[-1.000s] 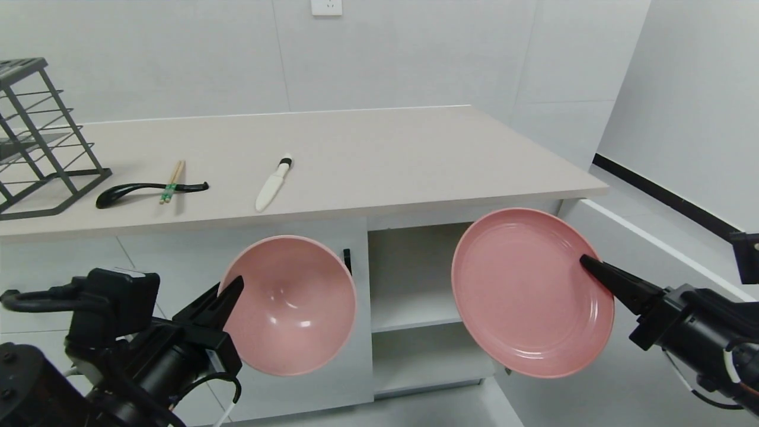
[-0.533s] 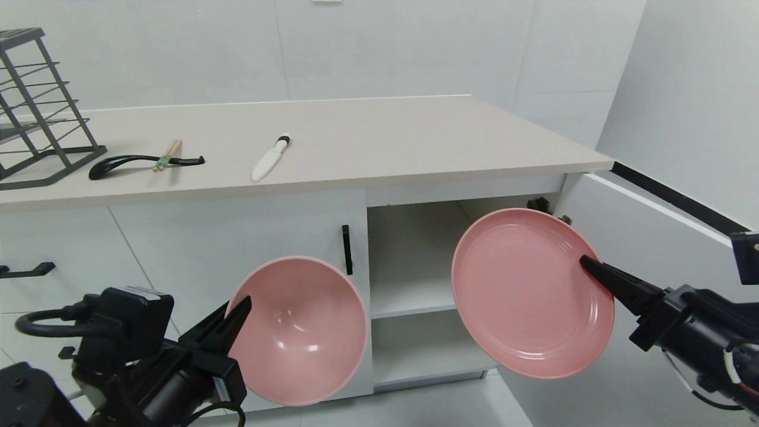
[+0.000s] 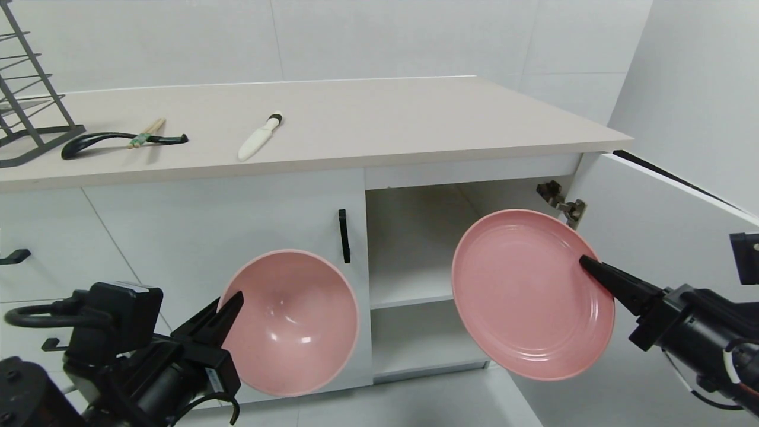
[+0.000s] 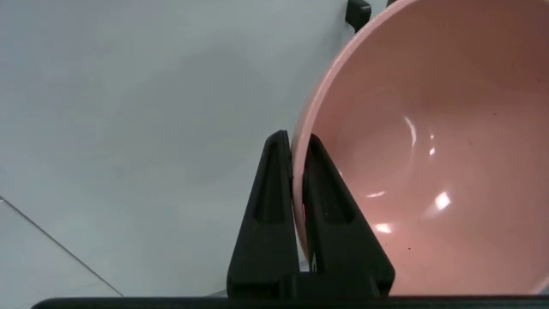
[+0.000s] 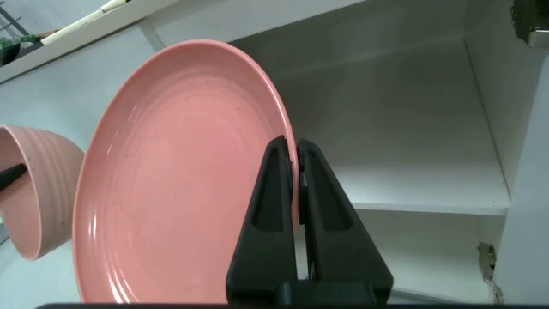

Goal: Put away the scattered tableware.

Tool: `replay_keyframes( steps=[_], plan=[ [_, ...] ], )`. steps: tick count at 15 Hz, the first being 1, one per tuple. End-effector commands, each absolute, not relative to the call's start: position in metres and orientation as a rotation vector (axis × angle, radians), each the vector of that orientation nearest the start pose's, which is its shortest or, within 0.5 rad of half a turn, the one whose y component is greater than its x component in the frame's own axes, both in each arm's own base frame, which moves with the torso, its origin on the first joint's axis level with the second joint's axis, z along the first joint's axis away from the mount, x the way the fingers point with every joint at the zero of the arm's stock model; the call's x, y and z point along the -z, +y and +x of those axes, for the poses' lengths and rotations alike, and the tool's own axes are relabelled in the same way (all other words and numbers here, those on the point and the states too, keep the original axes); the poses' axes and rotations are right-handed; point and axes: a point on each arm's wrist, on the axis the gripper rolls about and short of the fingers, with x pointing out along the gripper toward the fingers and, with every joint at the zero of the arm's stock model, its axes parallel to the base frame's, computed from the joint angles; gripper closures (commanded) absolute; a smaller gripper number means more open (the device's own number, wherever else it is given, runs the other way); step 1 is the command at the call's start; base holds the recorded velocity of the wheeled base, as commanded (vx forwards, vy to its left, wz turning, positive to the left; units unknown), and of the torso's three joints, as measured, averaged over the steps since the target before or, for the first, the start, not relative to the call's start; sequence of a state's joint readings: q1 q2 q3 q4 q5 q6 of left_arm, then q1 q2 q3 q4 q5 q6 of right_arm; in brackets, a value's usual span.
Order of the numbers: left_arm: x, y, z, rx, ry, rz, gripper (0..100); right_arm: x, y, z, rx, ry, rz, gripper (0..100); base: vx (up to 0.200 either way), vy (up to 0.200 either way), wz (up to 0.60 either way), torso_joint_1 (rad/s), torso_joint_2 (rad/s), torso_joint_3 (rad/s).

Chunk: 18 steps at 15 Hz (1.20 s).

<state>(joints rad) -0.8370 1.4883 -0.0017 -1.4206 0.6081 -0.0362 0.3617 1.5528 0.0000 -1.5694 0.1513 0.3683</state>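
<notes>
My left gripper (image 3: 228,302) is shut on the rim of a pink bowl (image 3: 293,323), held on edge in front of the closed cabinet door (image 3: 237,237). The bowl (image 4: 429,163) and gripper (image 4: 296,172) show close up in the left wrist view. My right gripper (image 3: 587,264) is shut on the rim of a pink plate (image 3: 528,293), held upright before the open cabinet (image 3: 415,261). In the right wrist view the plate (image 5: 180,172) sits in that gripper (image 5: 294,159). On the counter lie a black spoon (image 3: 112,141), chopsticks (image 3: 144,131) and a white knife (image 3: 258,136).
A dark wire rack (image 3: 26,89) stands at the counter's (image 3: 415,118) far left. The cabinet has two white shelves (image 3: 409,293), and its door (image 3: 664,213) is swung open to the right. A black handle (image 3: 343,235) is on the closed door.
The head view has shifted, so the counter looks higher and the cabinet shows more. The left gripper with the bowl dipped, then rose slightly. The right gripper and plate held still.
</notes>
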Motion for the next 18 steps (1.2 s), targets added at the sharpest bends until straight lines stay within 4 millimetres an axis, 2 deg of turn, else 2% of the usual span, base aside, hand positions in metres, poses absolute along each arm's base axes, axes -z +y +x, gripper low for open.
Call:
replay_keyframes(
  steps=[1,2,5,10,12,14,16,18],
  plan=[
    [-0.125,-0.112,0.119,0.226,0.053,0.006,100,-0.129,0.065,0.163,-0.511,0.076,0.362,100,0.0,0.0,0.0,0.0,0.0,0.0],
    [-0.125,-0.112,0.119,0.226,0.052,0.003,100,-0.129,0.065,0.163,-0.51,0.076,0.362,100,0.0,0.0,0.0,0.0,0.0,0.0],
    [-0.125,-0.112,0.119,0.224,0.054,0.004,100,-0.128,0.065,0.163,-0.511,0.078,0.363,100,0.2,0.0,0.0,-0.007,0.0,0.041],
    [-0.122,-0.113,0.118,0.233,0.072,0.021,100,-0.119,0.068,0.169,-0.503,0.129,0.358,100,0.0,0.0,0.0,0.0,0.0,0.0],
    [-0.121,-0.113,0.118,0.233,0.083,0.03,100,-0.103,0.07,0.178,-0.436,0.204,0.348,100,0.0,0.0,0.0,0.0,0.0,0.0],
    [-0.117,-0.114,0.118,0.235,0.109,0.054,100,-0.084,0.072,0.188,-0.28,0.27,0.322,100,0.0,0.0,0.0,0.0,0.0,0.0],
    [-0.109,-0.115,0.112,0.258,0.181,0.107,100,-0.07,0.08,0.19,-0.246,0.33,0.301,100,0.0,0.0,0.0,0.0,0.0,0.0],
    [-0.106,-0.116,0.108,0.282,0.209,0.111,100,-0.067,0.088,0.187,-0.275,0.351,0.3,100,0.0,0.0,0.0,0.0,0.0,0.0]
  ],
)
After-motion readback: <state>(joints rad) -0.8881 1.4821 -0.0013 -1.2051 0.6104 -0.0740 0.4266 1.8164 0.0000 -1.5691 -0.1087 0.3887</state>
